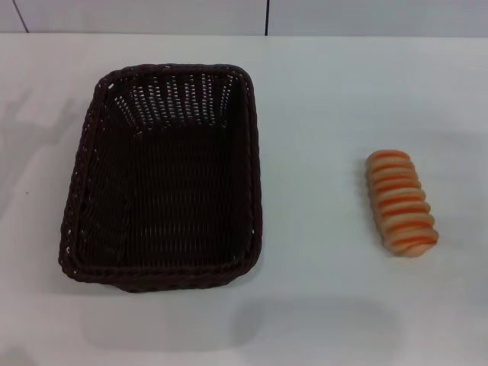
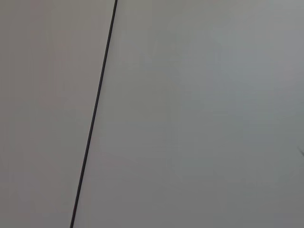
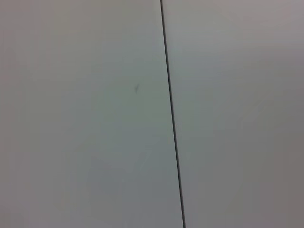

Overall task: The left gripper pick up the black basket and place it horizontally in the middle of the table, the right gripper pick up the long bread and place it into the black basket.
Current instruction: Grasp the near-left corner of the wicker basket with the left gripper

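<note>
The black basket (image 1: 91, 191), a large dark woven wicker tray, stands on the white table (image 1: 320, 99) at the left of the head view, its long side running away from me. It is empty. The long bread (image 1: 401, 201), a tan loaf with orange-red stripes, lies on the table at the right, well apart from the basket. Neither gripper shows in any view. Both wrist views show only a pale flat surface with a thin dark seam.
A pale wall with dark vertical seams (image 1: 267, 17) runs behind the table's far edge. The wrist views show the seam in the left wrist view (image 2: 95, 109) and in the right wrist view (image 3: 172, 114).
</note>
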Robot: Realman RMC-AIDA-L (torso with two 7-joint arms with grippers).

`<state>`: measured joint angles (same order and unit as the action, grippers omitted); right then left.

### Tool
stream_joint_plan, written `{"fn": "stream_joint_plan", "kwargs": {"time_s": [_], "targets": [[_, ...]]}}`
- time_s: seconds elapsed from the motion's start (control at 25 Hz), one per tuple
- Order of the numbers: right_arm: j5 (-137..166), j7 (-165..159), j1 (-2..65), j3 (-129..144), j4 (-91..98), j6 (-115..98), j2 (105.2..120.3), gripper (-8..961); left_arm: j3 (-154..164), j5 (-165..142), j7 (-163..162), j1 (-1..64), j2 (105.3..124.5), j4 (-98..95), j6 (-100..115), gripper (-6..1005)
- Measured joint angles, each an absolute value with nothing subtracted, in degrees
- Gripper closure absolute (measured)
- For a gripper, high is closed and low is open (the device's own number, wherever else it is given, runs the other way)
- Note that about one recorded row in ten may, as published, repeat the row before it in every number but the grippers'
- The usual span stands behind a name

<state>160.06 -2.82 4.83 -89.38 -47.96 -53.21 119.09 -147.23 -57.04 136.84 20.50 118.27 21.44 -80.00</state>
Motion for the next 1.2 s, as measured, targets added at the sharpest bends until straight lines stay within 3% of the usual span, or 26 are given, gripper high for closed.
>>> {"fn": "stream_joint_plan", "kwargs": {"time_s": [1.2], "targets": [[160.3, -2.8, 4.9, -89.6, -48.2, -53.2, 118.98, 176, -147.4, -57.0, 136.3, 20.7, 118.37, 21.4, -80.0, 161]]}}
